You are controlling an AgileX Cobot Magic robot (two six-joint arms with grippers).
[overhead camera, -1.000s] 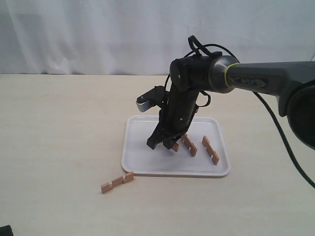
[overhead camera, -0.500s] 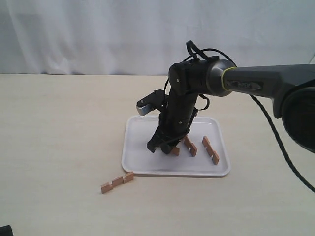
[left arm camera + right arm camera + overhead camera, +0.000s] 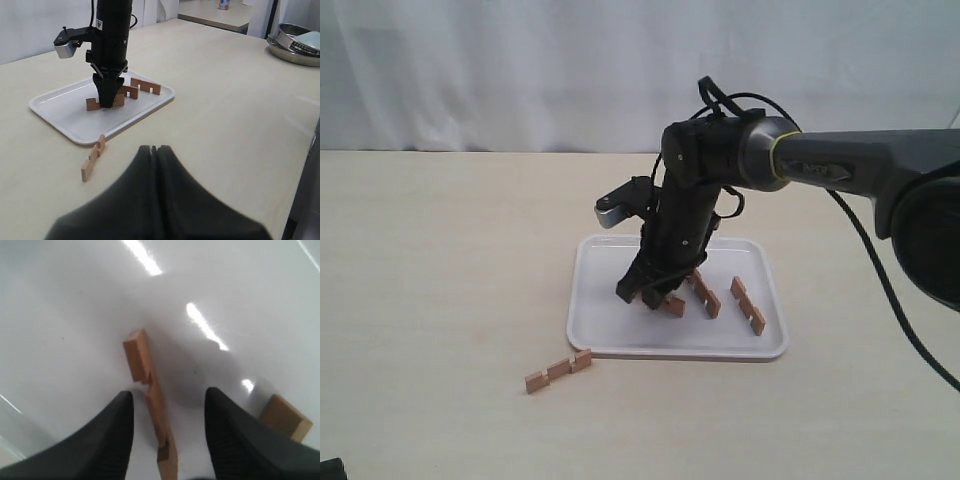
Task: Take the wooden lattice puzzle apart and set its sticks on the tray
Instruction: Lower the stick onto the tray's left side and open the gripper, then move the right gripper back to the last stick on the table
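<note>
The lattice puzzle is apart into four sticks. The white tray [image 3: 610, 322] holds three: one stick [image 3: 748, 305] at its right, one [image 3: 704, 295] mid-tray, and one [image 3: 672, 305] beside my right gripper [image 3: 642, 296]. That gripper [image 3: 169, 392] points down at the tray, open, and the notched stick [image 3: 150, 395] lies loose between its fingers [image 3: 107, 435]. The fourth stick [image 3: 558, 370] lies on the table just off the tray's front left corner. My left gripper [image 3: 154, 148] is shut and empty, well above the table, some way from that stick [image 3: 93, 157] and the tray [image 3: 55, 107].
The beige table runs wide around the tray. Stacked metal bowls [image 3: 297, 45] stand near a table edge in the left wrist view. A white curtain hangs behind the table. The right arm's cable loops above its wrist [image 3: 720, 100].
The right arm has barely moved over the tray. The sticks have stayed where they were.
</note>
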